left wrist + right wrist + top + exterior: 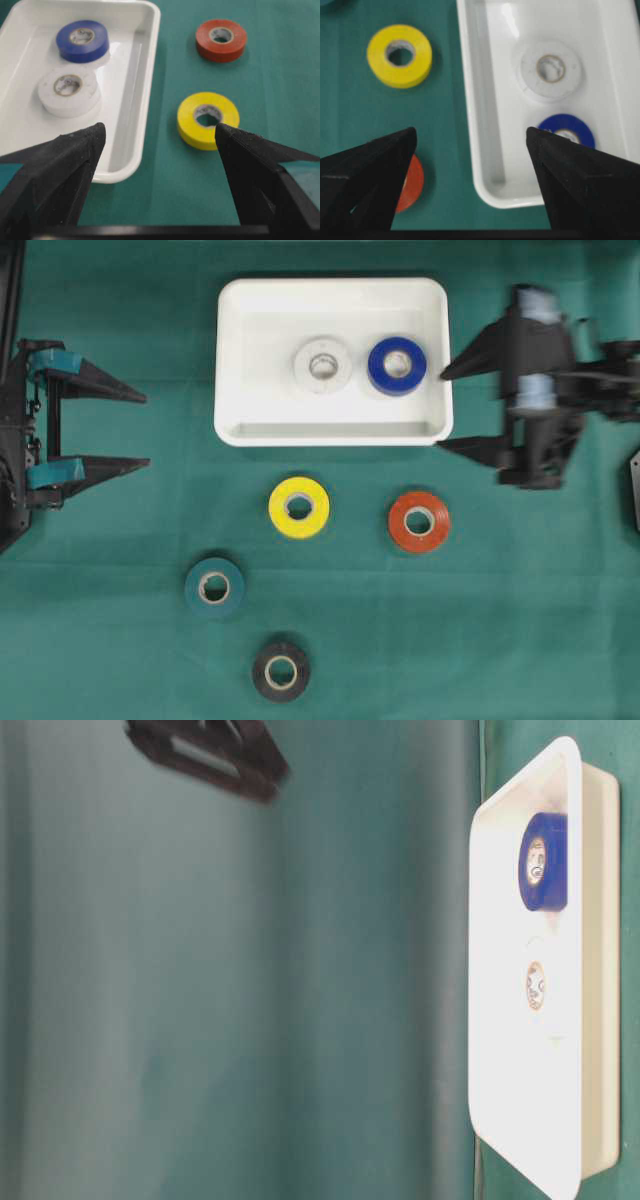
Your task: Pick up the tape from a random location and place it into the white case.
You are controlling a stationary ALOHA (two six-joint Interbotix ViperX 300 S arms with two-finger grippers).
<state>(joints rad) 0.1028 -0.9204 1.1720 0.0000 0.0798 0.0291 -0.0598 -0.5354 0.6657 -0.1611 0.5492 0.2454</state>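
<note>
The white case (pixel 333 300) is holding a blue tape roll (pixel 397 365) and a white tape roll (pixel 322 365). The right gripper (pixel 441 406) is hovering wide and empty beside its rim; the left gripper (pixel 147 429) is sitting spread wide, well apart.

Bright, even light from above; short soft shadows.

The white case (pixel 333 430) is nearly blown out in the table-level view, its white tape roll (pixel 537 986) barely separable. The right hand (pixel 443 405) is motion-blurred overhead; the right wrist view shows the near fingers soft and the yellow tape roll (pixel 399 55) slightly blurred.
</note>
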